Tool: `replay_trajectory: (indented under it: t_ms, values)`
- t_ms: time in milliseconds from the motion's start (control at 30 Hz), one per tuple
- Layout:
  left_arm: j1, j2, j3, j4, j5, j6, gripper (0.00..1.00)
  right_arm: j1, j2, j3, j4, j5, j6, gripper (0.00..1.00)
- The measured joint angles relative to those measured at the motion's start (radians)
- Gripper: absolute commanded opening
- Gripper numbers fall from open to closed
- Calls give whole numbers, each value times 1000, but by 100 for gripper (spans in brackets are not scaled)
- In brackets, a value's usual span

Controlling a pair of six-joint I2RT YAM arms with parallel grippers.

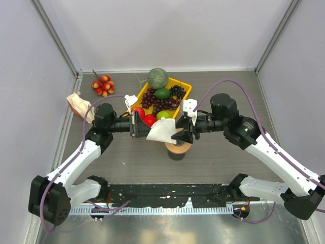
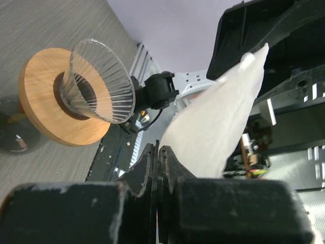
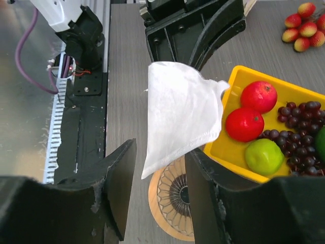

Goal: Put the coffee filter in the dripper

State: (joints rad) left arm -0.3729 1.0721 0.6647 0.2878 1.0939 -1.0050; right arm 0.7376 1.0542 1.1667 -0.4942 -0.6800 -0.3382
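Note:
My left gripper (image 1: 143,128) is shut on one edge of the white paper coffee filter (image 1: 162,130) and holds it in the air above the table. In the left wrist view the filter (image 2: 218,122) rises from the closed jaws (image 2: 158,152). The clear ribbed dripper (image 2: 99,81) sits in a tan wooden ring (image 2: 43,109) on a dark glass cup (image 2: 11,134). My right gripper (image 1: 176,135) is open, its jaws either side of the filter's lower corner (image 3: 177,112) without touching it. The dripper (image 3: 179,195) is right below the right gripper (image 3: 160,150).
A yellow tray (image 1: 184,85) with apples, grapes and a lime stands just behind the grippers; it also shows in the right wrist view (image 3: 228,147). A melon (image 1: 157,78) is behind it, lychees (image 1: 103,85) to the back left, a beige paper bundle (image 1: 78,105) at the left wall.

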Motion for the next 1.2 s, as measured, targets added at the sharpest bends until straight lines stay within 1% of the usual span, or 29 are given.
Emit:
replay_trajectory:
  t_ms: [100,133,167,200,233,433,533,567,600,633,667,767,900,967,1133,1200]
  values:
    - [-23,-14,54,-113,-1,121,0,0,2,23,-12,-34,1,39]
    - [-34,-20,71,-146,-2,159,0,0,5,27,-11,-46,5,28]
    - [-43,-27,85,-172,-1,193,0,0,8,29,-12,-56,8,21]
    - [-49,-35,95,-192,-1,220,0,0,15,31,-11,-68,10,10]
    - [-54,-42,105,-215,-1,248,0,0,23,31,-12,-77,12,6]
    - [-59,-58,149,-316,-4,356,0,0,53,28,-28,-117,13,5]
    - [-59,-58,172,-338,-8,362,0,0,52,25,-24,-132,14,5]
    - [-59,-58,179,-340,-10,362,9,0,52,22,-23,-134,14,5]
    - [-60,-58,184,-342,-11,361,23,1,52,19,-21,-134,14,5]
    - [-61,-58,188,-342,-11,360,33,2,52,17,-21,-134,14,5]
    - [-62,-58,188,-342,-11,355,41,3,52,14,-19,-130,14,5]
    - [-63,-58,184,-345,-11,347,57,6,49,13,-16,-107,11,5]
    - [-64,-63,157,-340,-20,325,64,6,26,12,-14,-67,1,5]
    - [-64,-63,140,-333,-26,306,66,7,8,10,-4,-51,0,5]
    - [-63,-50,93,-248,-31,213,66,7,-10,1,31,-37,2,5]
    - [-58,-28,78,-190,-30,157,66,7,-9,-2,40,-34,3,5]
